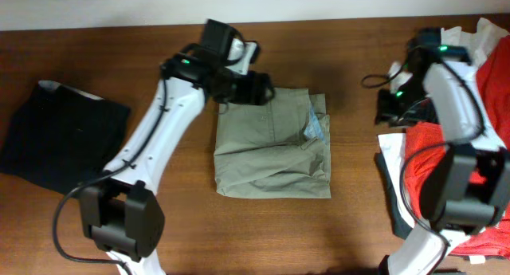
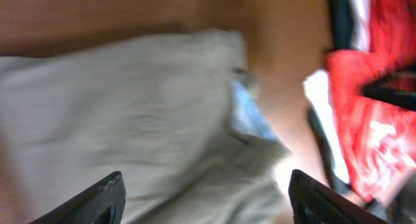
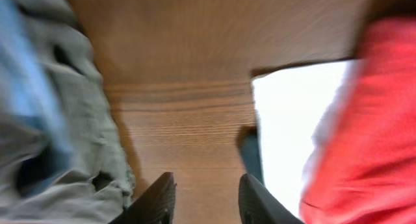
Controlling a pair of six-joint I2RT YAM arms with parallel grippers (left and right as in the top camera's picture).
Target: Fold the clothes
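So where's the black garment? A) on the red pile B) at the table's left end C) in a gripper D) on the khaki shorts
B: the black garment lies alone at the left end, apart from the shorts in the middle.

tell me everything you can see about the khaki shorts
The khaki shorts are soft, wrinkled cloth folded into a rough rectangle, lying flat on the wooden table. A pale bluish inner waistband peeks out near the upper right edge. The left end effector, open, hovers at the top left corner; contact unclear.
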